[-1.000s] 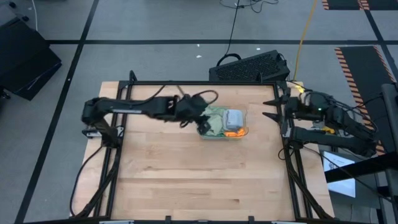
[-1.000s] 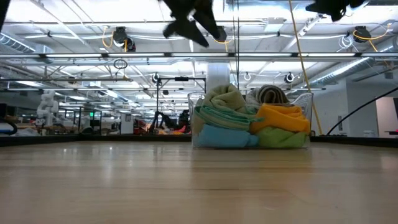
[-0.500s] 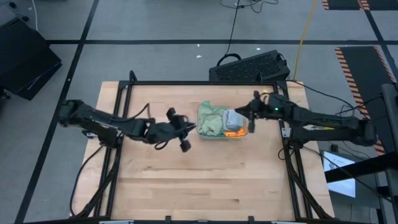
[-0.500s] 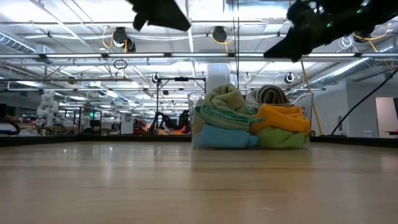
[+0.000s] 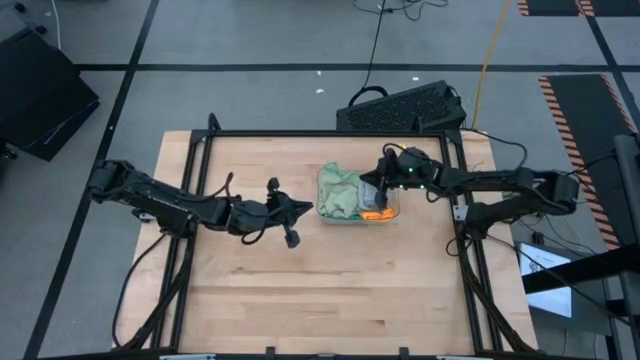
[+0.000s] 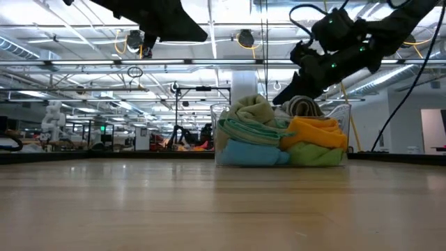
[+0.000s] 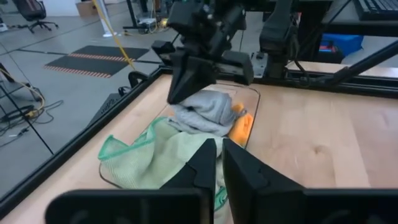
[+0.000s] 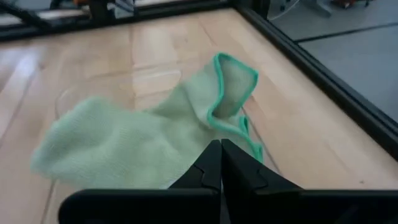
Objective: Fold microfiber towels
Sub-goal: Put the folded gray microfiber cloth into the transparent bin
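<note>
**Item: microfiber towels, unfolded, bundled in tray**

- Location: clear tray (image 5: 397, 203) at about 1 o'clock from the centre of the table (image 5: 300, 290). None lies on the wood.
- Contents: pale sage green towel (image 5: 338, 190) on the 9 o'clock side; grey towel (image 7: 202, 112) on top at the 3 o'clock side; orange towel (image 6: 317, 132), blue towel (image 6: 251, 153) and bright green towel (image 6: 313, 153) beneath.
- Right gripper (image 5: 372, 190): over the tray, reaching in from 3 o'clock, tip down at the grey towel. Fingers pressed together; no cloth shows between them, so a pinch cannot be confirmed.
- Left gripper (image 5: 300, 207): just beside the tray at its 9 o'clock, above the table. Fingers all but together, nothing held.
- Step in hand (judged): drawing one towel out to lay flat.
- Handling notes: pinch a single layer at an edge or corner. Lift straight up so neighbours fall away, and steady the light tray if it drags. Spread the cloth at 6 o'clock, where the wood is bare
</note>
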`<action>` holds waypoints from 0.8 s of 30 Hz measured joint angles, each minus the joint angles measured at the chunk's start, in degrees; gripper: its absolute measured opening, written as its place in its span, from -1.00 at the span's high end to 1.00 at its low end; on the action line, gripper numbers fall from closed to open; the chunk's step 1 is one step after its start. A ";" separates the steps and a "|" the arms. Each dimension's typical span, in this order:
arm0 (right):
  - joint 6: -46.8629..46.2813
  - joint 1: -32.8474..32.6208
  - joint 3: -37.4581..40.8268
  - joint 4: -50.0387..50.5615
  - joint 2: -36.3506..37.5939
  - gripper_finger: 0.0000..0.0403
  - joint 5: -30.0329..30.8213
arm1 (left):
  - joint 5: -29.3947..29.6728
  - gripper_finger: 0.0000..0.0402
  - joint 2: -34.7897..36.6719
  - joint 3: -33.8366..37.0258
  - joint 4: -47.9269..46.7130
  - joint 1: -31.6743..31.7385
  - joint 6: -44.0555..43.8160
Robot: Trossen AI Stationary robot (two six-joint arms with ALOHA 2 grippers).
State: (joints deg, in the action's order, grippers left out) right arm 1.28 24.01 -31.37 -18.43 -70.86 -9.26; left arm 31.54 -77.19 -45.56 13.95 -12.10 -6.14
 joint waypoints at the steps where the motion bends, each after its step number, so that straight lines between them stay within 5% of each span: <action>1: -0.48 0.00 -0.01 -1.69 -1.19 1.00 0.00 | 0.00 0.84 -0.02 0.00 -0.04 0.00 0.01; 12: -0.85 -0.79 -0.05 -7.81 -9.48 1.00 0.03 | -0.47 0.85 -0.02 0.00 1.30 -0.91 0.17; 24: -2.77 -6.23 0.01 -1.05 5.14 1.00 0.11 | 0.04 0.85 -0.02 0.00 3.09 -1.01 14.83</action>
State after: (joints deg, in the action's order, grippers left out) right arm -1.50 17.78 -31.36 -19.49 -65.73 -9.14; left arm 31.57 -77.21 -45.56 17.04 -13.10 8.70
